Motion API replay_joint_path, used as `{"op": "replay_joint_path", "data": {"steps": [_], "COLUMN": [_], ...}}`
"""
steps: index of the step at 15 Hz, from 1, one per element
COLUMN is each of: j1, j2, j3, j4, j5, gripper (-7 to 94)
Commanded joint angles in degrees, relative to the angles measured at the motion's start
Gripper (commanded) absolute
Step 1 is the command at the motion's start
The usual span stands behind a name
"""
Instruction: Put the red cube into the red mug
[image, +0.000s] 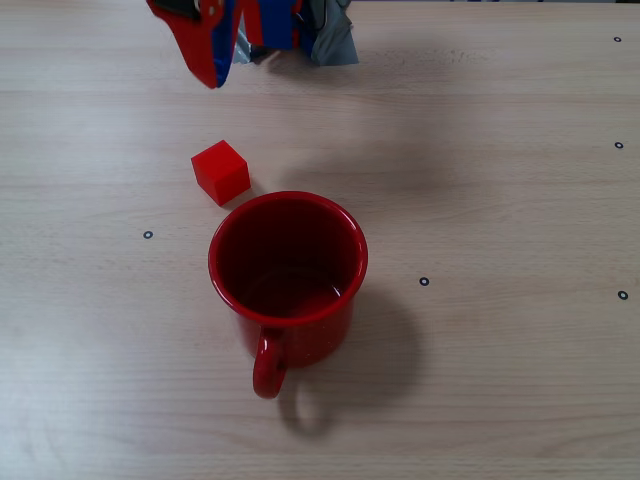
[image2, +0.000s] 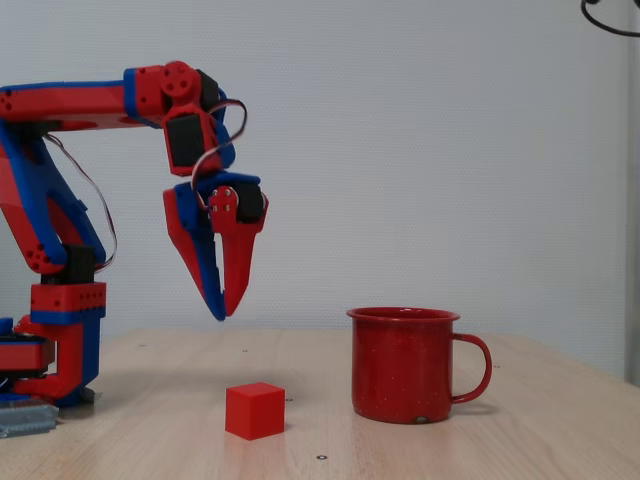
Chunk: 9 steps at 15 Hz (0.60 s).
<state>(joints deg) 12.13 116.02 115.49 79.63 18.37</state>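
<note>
The red cube (image: 220, 171) (image2: 254, 410) lies on the table, a little apart from the rim of the red mug (image: 288, 270) (image2: 402, 365). The mug stands upright and looks empty; its handle points to the lower edge of the top-down fixed view and to the right in the side fixed view. My gripper (image: 214, 78) (image2: 225, 314) hangs well above the table, pointing down, slightly to the left of the cube in the side fixed view. Its red and blue fingers meet at the tips, with nothing between them.
The arm's base (image2: 55, 340) stands at the left end of the wooden table (image: 500, 200), beside a piece of grey tape (image: 335, 45). Small black marker dots (image: 424, 281) are scattered on the tabletop.
</note>
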Motion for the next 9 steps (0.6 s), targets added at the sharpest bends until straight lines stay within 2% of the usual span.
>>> {"op": "replay_joint_path", "data": {"steps": [1,2,3,6,9], "j1": [0.8,0.7,0.6,0.3,-0.1], "j2": [1.4,1.4,1.3,1.2,0.8], "j3": [0.1,0.8,1.1,2.6,5.4], "j4": [-2.0,-2.3,-0.9,-0.2,-2.8], "j5": [1.8,0.8,1.4,2.3,4.8], "gripper": [0,7,27,56,58]}}
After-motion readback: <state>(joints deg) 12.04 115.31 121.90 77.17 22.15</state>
